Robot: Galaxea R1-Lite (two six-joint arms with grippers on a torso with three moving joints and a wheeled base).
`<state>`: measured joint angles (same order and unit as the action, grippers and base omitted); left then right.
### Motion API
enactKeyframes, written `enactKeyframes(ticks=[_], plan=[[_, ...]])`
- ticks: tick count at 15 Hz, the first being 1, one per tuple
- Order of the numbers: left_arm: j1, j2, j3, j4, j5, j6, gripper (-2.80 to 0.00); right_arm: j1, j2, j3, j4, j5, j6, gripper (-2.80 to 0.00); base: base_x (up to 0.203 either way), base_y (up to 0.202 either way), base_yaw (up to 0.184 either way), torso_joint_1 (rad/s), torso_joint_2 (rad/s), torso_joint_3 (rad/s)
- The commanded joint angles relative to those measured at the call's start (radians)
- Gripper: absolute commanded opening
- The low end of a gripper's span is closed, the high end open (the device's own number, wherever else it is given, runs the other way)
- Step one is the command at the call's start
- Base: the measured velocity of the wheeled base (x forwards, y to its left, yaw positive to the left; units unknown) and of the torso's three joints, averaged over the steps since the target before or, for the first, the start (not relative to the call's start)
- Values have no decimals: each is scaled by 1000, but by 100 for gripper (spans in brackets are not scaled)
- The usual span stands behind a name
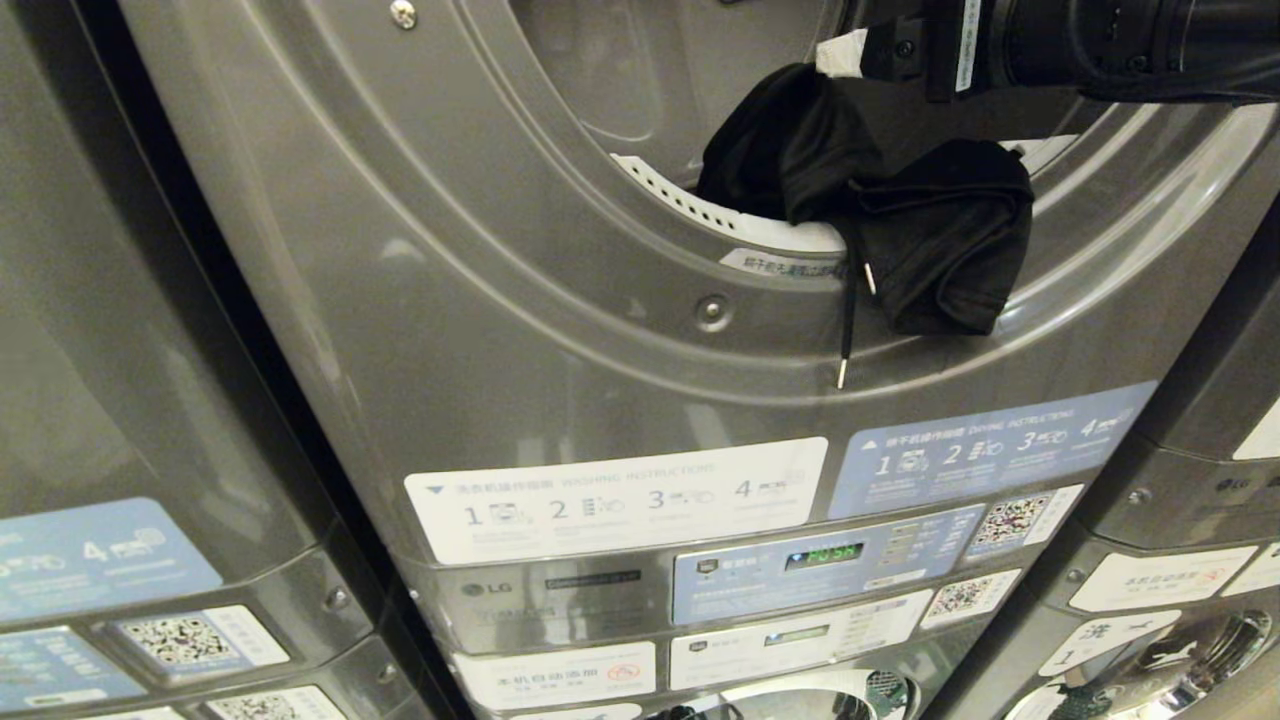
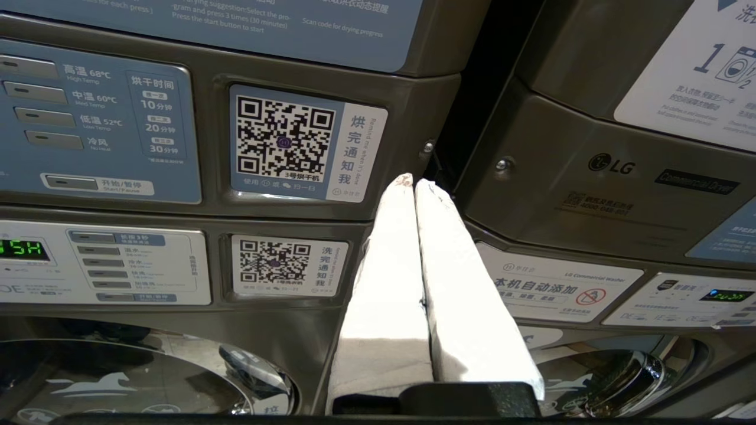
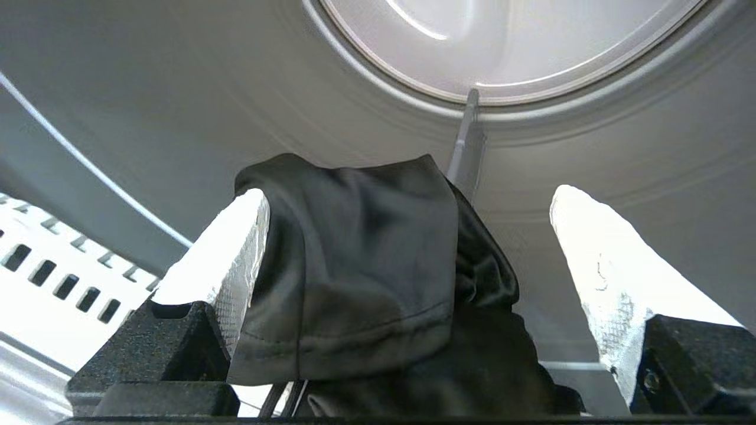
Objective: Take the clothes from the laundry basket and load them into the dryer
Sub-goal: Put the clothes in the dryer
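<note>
Two white-padded fingers (image 3: 596, 265) of the right hand (image 3: 407, 236) are standing wide apart inside the mouth of the dryer (image 1: 420, 260), so this hand is released and is grasping nothing. A fold of the black garment (image 3: 360, 265) is lying between the fingers and is leaning against the inner side of one of them, but the other finger is well apart from the cloth. In the head view the right hand (image 1: 845, 50) is reaching in from the upper right edge, just above the garment (image 1: 930, 230).

The black garment is resting on the lower rim of the dryer opening: one part is lying inside over the white perforated lint filter (image 1: 700, 210), and the other part is hanging outside over the grey door ring. A black drawstring (image 1: 848, 320) with a pale tip is dangling down from it over the front panel.

The left hand (image 2: 413, 189) is being kept low, its two white fingers pressed together and holding nothing. It is pointing at the gap between two machines, near a QR code sticker (image 2: 283, 141) on the control panel.
</note>
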<state>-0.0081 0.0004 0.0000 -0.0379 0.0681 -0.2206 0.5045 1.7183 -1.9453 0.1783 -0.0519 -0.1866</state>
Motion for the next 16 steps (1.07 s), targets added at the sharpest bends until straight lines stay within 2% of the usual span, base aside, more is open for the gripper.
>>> enactKeyframes(ticks=[1,5,8,16], plan=[[0,0,30,0,1,0,-280,0,1,-1,1,-2,-2,0,0,0,0,0,0,0],[0,0,30,0,0,0,-280,2,-80,25,67,1,1,0,0,0,0,0,0,0],[0,0,30,-2,0,1,-280,5,-167,120,70,3,-2,0,0,0,0,0,0,0],[0,0,31,-2,-1,-2,-280,45,-429,606,35,-3,-21,0,0,0,0,0,0,0]])
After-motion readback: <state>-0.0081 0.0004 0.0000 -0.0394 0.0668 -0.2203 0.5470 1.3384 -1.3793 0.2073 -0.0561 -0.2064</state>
